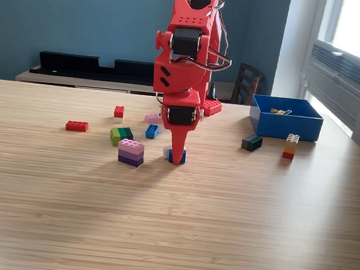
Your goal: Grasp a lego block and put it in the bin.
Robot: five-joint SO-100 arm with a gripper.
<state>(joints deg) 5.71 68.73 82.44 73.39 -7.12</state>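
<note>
step: grasping | gripper [176, 156] at frame centre, jaws narrow around blue block [180, 155] | next: lift; carry to bin [285, 124] upper right

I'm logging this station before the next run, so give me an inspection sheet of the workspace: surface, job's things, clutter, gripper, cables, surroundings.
Surface: wooden table, bare in front.
Job's things: blue bin at the exterior view's right, something small and yellowish inside; lego blocks scattered mid-table, including a red block and a pink-purple stack.
Clutter: nothing seen.
Gripper: red gripper down at the table around a small blue block; jaw state unclear.
Cables: wires looped along the arm.
Surroundings: teal wall, chair, window.
</note>
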